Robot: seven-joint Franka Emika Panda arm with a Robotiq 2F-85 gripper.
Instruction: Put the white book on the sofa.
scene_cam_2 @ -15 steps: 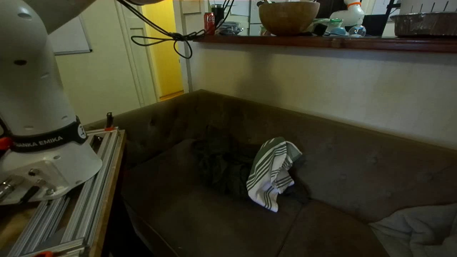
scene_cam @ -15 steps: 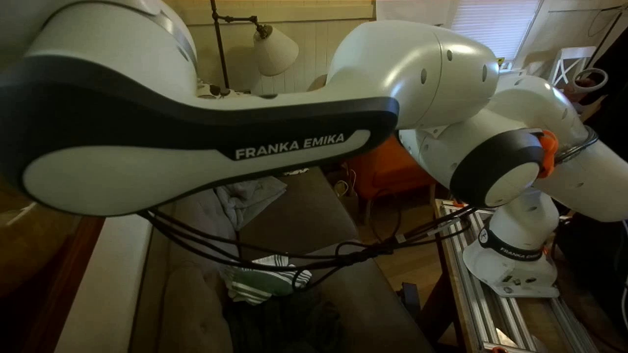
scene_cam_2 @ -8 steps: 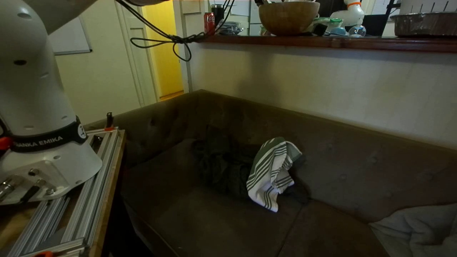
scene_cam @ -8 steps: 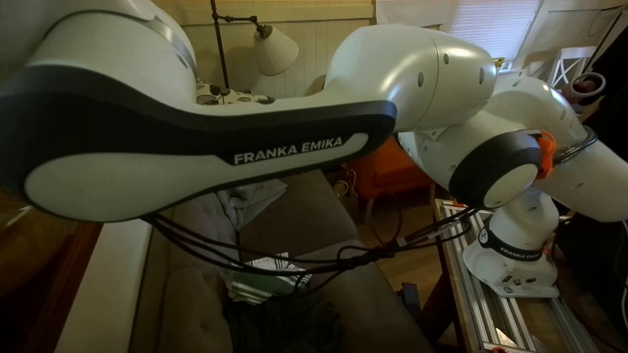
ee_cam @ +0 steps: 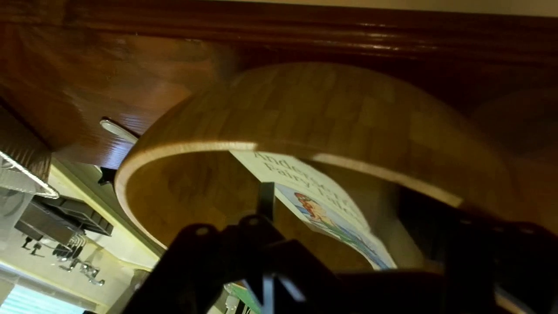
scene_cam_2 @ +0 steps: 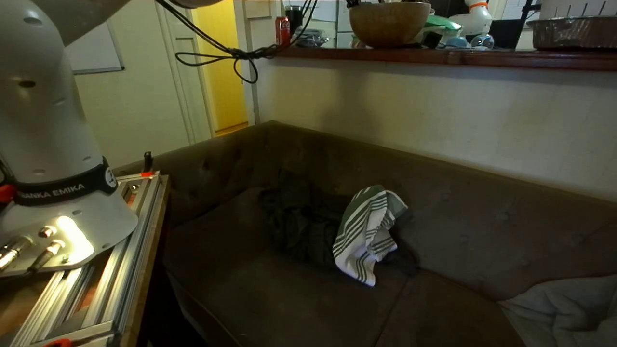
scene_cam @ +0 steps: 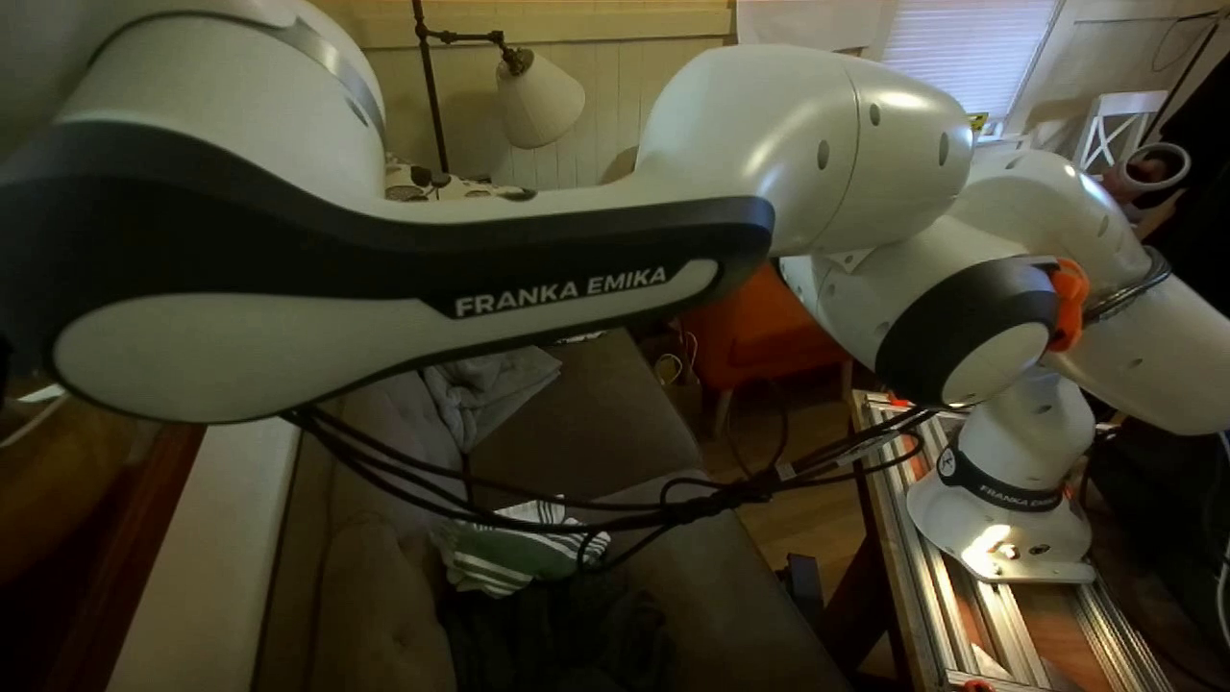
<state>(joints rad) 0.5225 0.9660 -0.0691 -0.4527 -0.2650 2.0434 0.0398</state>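
The white book (ee_cam: 305,179) shows in the wrist view, tilted inside a wooden bowl (ee_cam: 305,104). Its pale cover has print and a coloured picture, and it looks bent. Its lower part is hidden behind my gripper. My gripper (ee_cam: 338,200) is open over the bowl, with the book between its dark fingers. The left finger overlaps the book's left edge; I cannot tell whether it touches. The book does not show in the exterior views. The dark grey-brown sofa (scene_cam_2: 270,299) shows in both exterior views, also here (scene_cam: 596,413).
The bowl (scene_cam_2: 389,24) stands on a brown ledge (scene_cam_2: 434,58) above the sofa back. A red can (scene_cam_2: 283,31) and a foil tray (scene_cam_2: 573,33) are on that ledge. A striped cloth (scene_cam_2: 368,231) and a grey blanket (scene_cam_2: 569,308) lie on the sofa. Cables (scene_cam: 711,500) hang from my arm.
My arm dips slightly, then rises slightly. Bright light now falls on the robot base and rails. A green item behind the bowl looks shifted. The sofa and cloth are unchanged.
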